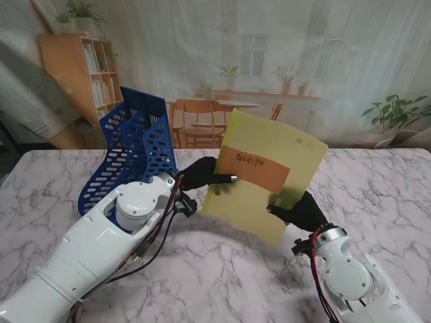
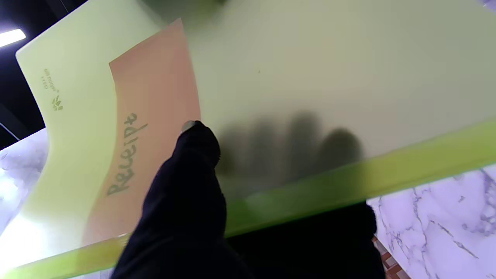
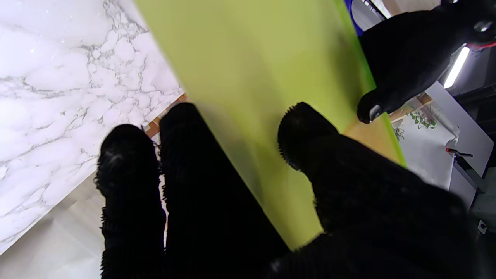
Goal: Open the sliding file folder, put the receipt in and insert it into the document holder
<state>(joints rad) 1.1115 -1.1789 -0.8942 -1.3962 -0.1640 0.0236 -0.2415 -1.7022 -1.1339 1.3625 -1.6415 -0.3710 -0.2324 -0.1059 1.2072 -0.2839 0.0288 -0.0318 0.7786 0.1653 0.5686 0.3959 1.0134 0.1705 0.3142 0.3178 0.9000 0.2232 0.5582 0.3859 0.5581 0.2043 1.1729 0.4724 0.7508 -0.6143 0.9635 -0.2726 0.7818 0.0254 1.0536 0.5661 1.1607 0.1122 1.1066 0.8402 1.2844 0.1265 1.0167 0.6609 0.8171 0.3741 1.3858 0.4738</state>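
Marble table, lit backdrop behind. One yellow-green folder held tilted above table centre, one orange receipt inside it. Left hand pinches the folder's 9 o'clock edge, thumb in front, fingers behind. Right hand clamps the 5 o'clock corner. One blue document holder at 10 o'clock, apparently empty.

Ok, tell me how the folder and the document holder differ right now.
The yellow-green folder is a flat translucent sheet with the orange receipt showing through; the blue document holder is a perforated rack. The folder is lifted and tilted, pinched by the left hand and right hand; the holder stands on the table to their left, untouched.
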